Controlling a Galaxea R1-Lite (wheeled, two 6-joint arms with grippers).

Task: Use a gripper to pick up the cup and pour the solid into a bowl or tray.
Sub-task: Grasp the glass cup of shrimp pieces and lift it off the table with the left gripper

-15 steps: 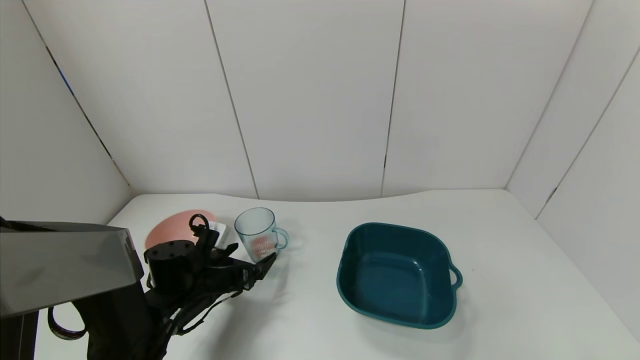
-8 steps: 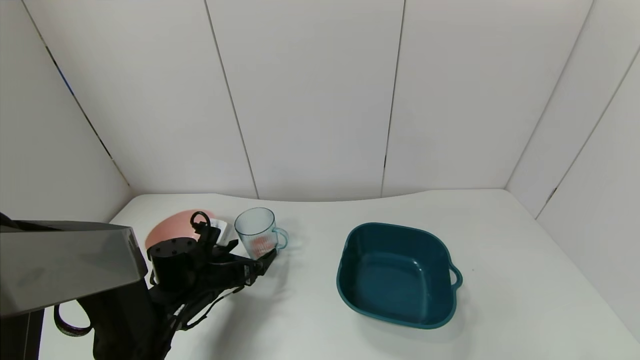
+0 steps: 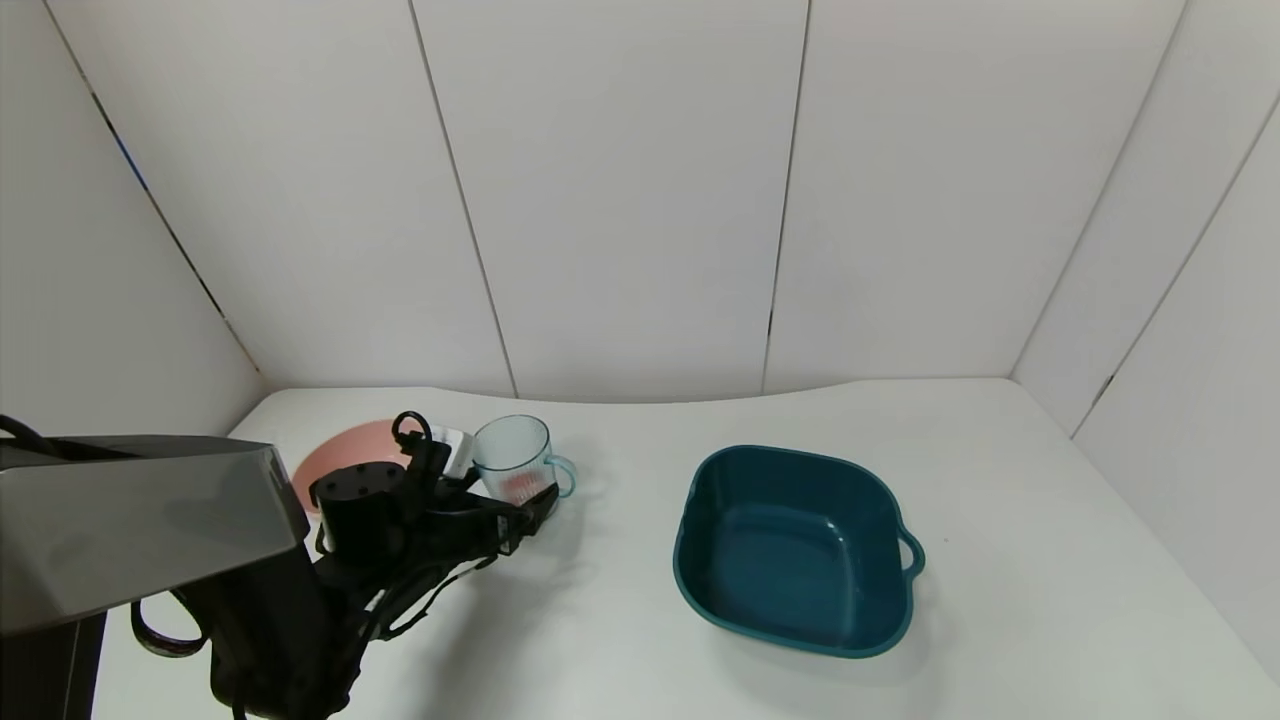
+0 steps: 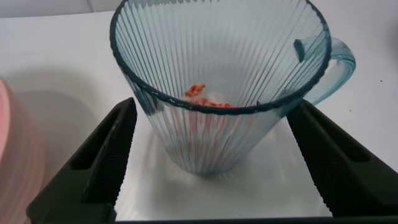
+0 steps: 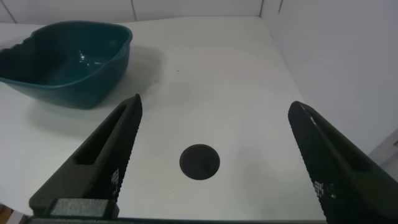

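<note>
1. My left gripper (image 3: 520,500) is low over the table's (image 3: 620,620) left side, fingers spread wide with the cup (image 3: 515,468) sitting between them.
2. Left wrist view confirms it: one finger on each side of the cup (image 4: 217,93), a clear gap to the ribbed wall on both sides. Nothing is pinched.
3. The cup stands upright on the table, loop handle (image 3: 562,476) pointing toward the teal tray (image 3: 795,550).
4. The solid (image 4: 202,96) is at the bottom of the cup, a small pile of pink-red and whitish bits. In the head view it shows through the wall as a reddish patch (image 3: 520,487).
5. The pink bowl (image 3: 345,455) is just beside the cup on its left, partly hidden behind my left wrist. Its rim (image 4: 12,155) shows at the edge of the left wrist view. I can't tell whether bowl and cup touch.
6. The teal tray sits well apart from the cup, toward the right of the table, with its small handle on the far side from the cup.
7. My right gripper (image 5: 217,168) doesn't appear in the head view. Its own camera shows both fingers spread wide over bare table, holding nothing, with the teal tray (image 5: 68,56) beyond them and a round dark spot (image 5: 199,162) on the table between the fingers.
</note>
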